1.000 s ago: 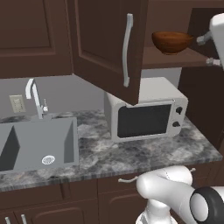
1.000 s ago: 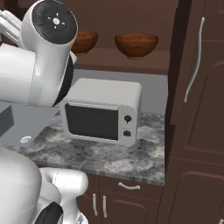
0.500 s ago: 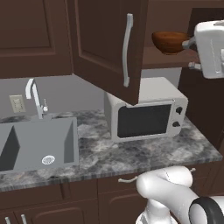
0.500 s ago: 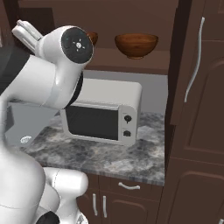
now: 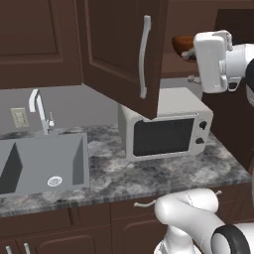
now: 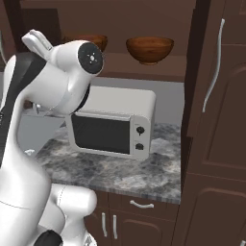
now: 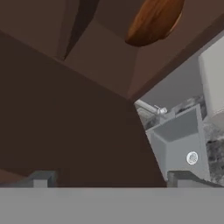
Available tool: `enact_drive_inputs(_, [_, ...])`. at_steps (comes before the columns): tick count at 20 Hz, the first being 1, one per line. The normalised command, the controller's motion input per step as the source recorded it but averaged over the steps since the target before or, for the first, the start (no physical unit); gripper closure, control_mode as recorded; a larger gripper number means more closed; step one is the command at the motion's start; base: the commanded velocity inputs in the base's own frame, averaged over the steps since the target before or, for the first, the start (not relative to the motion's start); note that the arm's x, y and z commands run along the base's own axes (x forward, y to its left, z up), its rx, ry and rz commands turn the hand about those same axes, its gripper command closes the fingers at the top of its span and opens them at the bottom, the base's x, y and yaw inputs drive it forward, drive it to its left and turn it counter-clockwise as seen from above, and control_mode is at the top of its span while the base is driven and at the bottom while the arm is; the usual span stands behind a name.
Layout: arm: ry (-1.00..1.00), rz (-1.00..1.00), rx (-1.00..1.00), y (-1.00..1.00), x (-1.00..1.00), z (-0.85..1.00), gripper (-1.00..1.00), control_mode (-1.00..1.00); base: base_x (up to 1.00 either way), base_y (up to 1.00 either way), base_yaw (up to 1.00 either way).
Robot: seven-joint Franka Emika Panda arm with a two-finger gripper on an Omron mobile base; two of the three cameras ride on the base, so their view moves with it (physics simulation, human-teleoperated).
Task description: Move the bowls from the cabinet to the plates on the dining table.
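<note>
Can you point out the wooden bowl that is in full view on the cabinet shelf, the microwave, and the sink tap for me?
bowl (image 6: 149, 49): right base view, middle of its outer side.
microwave (image 5: 162, 137): left base view, dark door window.
sink tap (image 5: 38, 105): left base view, curved spout.

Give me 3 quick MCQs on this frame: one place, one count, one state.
1. Where does the microwave stand?
A. inside the sink
B. on the marble counter below the open cabinet
C. on the floor

2. How many wooden bowls sit on the cabinet shelf in the right base view?
A. two
B. none
C. four

3. How is the cabinet door left of the bowls?
A. shut flat
C. swung open
B. taken off its hinges

Key: 1 B, its base rests on the grey veined top under the shelf. 2 A, one stands in full sight, a second peeks from behind the arm. 3 C, it juts out over the microwave.
</note>
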Motion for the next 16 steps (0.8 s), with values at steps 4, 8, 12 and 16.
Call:
enact_drive_inputs(4, [0.20, 0.06, 0.01, 0.31, 0.54, 0.04, -1.00, -1.00, 0.00, 0.00, 0.00])
enact_drive_inputs(8, [0.23, 0.08, 0.05, 0.42, 0.38, 0.05, -1.00, -1.00, 0.00, 0.00, 0.00])
enact_drive_inputs(12, [0.22, 0.10, 0.12, 0.34, 0.35, 0.00, -1.00, -1.00, 0.00, 0.00, 0.00])
enact_drive_inputs(16, [0.19, 0.11, 0.18, 0.22, 0.35, -0.02, -1.00, -1.00, 0.00, 0.00, 0.00])
